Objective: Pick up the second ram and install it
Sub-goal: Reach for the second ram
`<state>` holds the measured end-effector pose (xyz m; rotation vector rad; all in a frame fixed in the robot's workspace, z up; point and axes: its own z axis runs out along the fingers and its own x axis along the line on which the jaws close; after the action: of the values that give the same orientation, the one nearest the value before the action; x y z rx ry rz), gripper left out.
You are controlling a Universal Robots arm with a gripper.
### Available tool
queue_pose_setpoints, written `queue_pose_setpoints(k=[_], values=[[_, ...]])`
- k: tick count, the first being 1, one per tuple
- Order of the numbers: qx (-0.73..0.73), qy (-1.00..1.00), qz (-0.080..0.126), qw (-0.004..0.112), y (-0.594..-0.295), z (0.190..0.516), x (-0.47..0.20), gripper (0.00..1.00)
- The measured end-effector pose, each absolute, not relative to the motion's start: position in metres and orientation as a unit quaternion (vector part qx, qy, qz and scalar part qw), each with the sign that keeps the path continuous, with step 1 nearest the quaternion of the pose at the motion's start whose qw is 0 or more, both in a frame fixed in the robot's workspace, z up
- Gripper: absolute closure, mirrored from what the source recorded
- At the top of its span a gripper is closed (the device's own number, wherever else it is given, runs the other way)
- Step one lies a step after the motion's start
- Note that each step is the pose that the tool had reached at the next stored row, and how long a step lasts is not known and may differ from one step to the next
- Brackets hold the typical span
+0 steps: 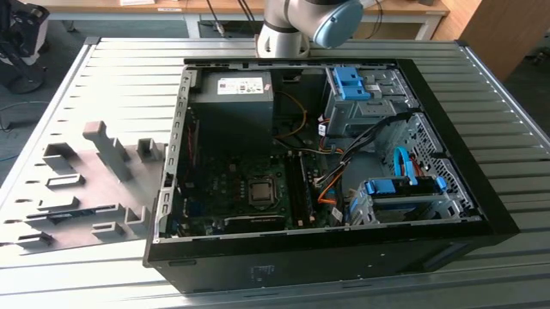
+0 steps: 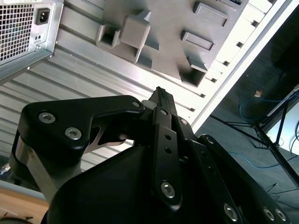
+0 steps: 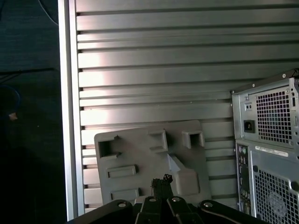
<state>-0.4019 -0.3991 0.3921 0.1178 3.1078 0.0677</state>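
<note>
In both wrist views my gripper (image 2: 160, 93) (image 3: 161, 180) hangs high above the grey fixture plate (image 3: 140, 154) (image 2: 168, 28). Its black fingers meet at the tips, shut, with nothing between them. The plate (image 1: 86, 193) lies on the slatted table at the exterior view's left, beside the open computer case (image 1: 326, 167). Long black memory slots (image 1: 297, 187) run along the motherboard next to the processor socket (image 1: 260, 191). The second ram is in view; I can pick it out on the plate, a long dark stick held between the blocks.
The arm's base (image 1: 284, 32) stands behind the case. Raised blocks (image 1: 107, 151) stick up from the plate. Blue drive caddies (image 1: 352, 84) and loose cables (image 1: 344, 161) crowd the case's right side. The case's rear panel (image 3: 271, 140) is close to the gripper. The table edge (image 3: 67, 116) drops off.
</note>
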Motion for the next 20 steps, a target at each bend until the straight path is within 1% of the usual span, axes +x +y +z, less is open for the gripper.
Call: queue_pose_setpoints(k=[12, 20], values=[[0.038, 0.999, 0.022, 0.015, -0.399, 0.391, -0.433, 0.9], [0.038, 0.999, 0.022, 0.015, -0.399, 0.391, -0.434, 0.9]])
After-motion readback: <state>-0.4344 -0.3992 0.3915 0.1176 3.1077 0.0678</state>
